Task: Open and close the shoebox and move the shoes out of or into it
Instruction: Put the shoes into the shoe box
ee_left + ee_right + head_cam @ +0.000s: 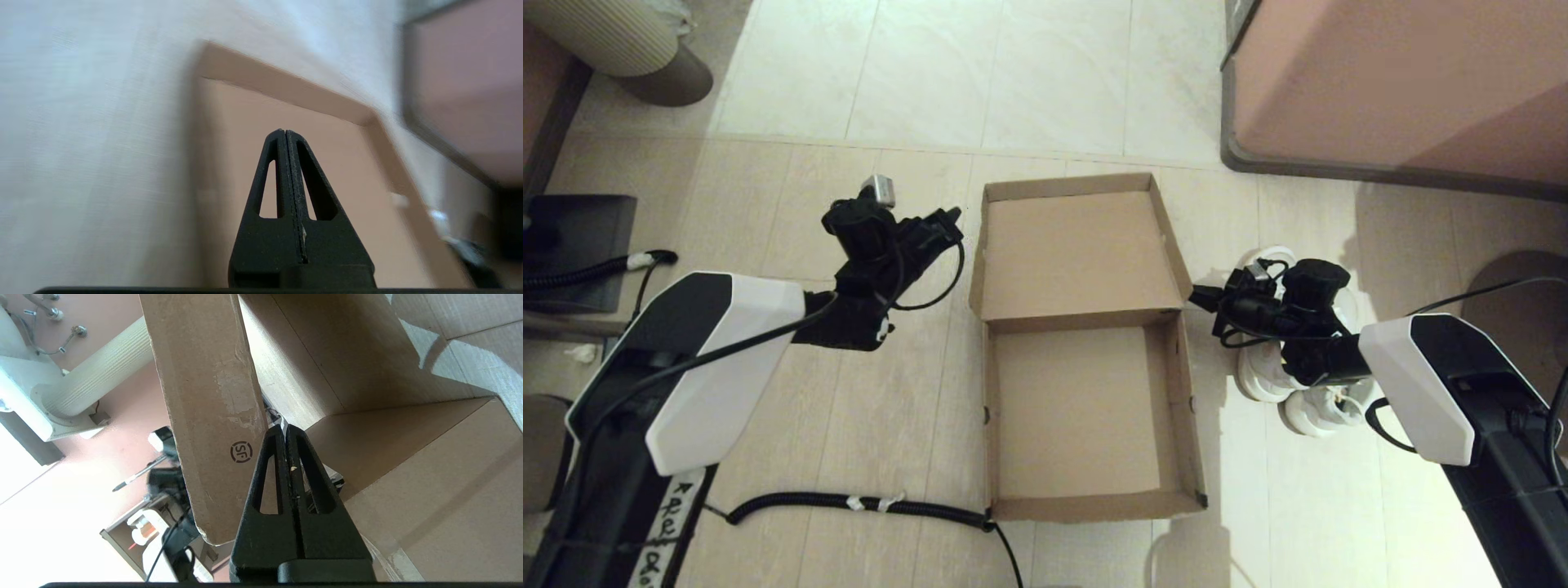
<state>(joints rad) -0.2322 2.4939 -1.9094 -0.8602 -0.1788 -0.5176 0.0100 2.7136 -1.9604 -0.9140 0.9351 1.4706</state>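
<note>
The brown cardboard shoebox point(1188, 416) stands open and empty on the floor, its lid point(1078, 253) folded back flat on the far side. The white shoes point(1319, 408) sit on the floor right of the box, partly hidden under my right arm. My right gripper point(1196, 296) is shut, its tip at the box's right wall near the hinge. In the right wrist view it point(284, 428) points at a side flap point(204, 396) with a round printed mark. My left gripper point(949, 219) is shut and holds nothing beside the lid's left edge. In the left wrist view it point(284, 131) hangs over the lid point(347, 175).
A large pinkish-brown cabinet point(1405, 82) fills the back right. A black coiled cable point(866, 502) lies on the floor by the box's near left corner. A ribbed pale bin point(621, 41) stands at the far left, with a dark flat object point(572, 245) nearer.
</note>
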